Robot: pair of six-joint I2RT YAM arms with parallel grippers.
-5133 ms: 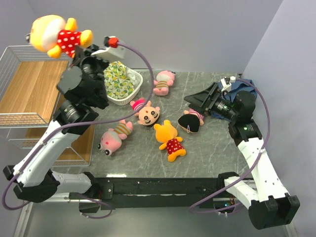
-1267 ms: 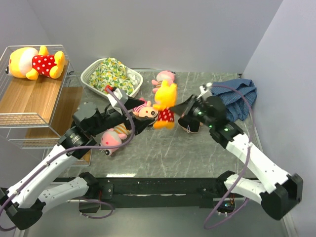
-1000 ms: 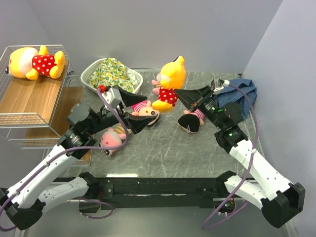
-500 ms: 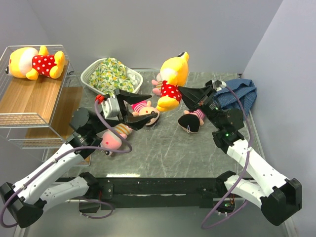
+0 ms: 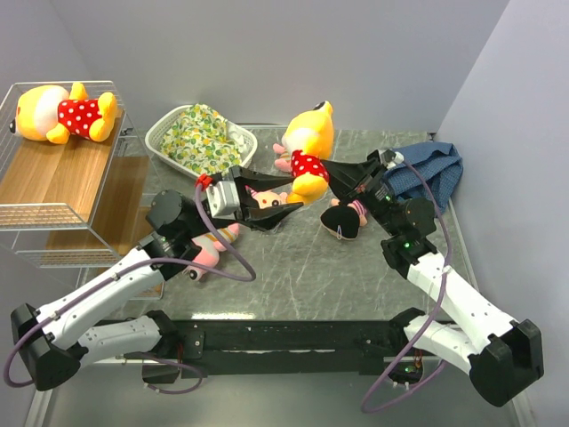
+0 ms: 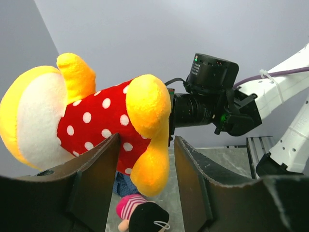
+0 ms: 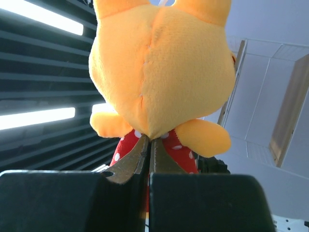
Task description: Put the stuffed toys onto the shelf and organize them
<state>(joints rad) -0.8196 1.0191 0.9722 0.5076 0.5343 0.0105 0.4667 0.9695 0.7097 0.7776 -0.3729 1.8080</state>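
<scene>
My right gripper [image 5: 325, 170] is shut on the back of a yellow-orange bear [image 5: 309, 149] in a red dotted shirt and holds it in the air above the table's middle. In the right wrist view the pinched gripper [image 7: 148, 143] sits just under the bear's head [image 7: 164, 67]. My left gripper [image 5: 286, 189] is open, with one finger on each side of the bear's leg [image 6: 150, 145]. A gap shows beside the right finger [image 6: 193, 169]. A second bear [image 5: 62, 111] lies on the top board of the shelf [image 5: 40, 213].
A black-haired doll [image 5: 345, 219] lies under the bear, also visible in the left wrist view [image 6: 145, 218]. One pink toy [image 5: 204, 251] lies by my left arm, another [image 5: 284, 153] behind the bear. The white basket [image 5: 174, 153] with floral cloth stands at the back, and the blue cloth [image 5: 428, 176] lies on the right.
My left gripper has moved right, up to the raised bear, and its jaws are closing around the bear's leg. The right gripper has lifted the bear from the table and holds it.
</scene>
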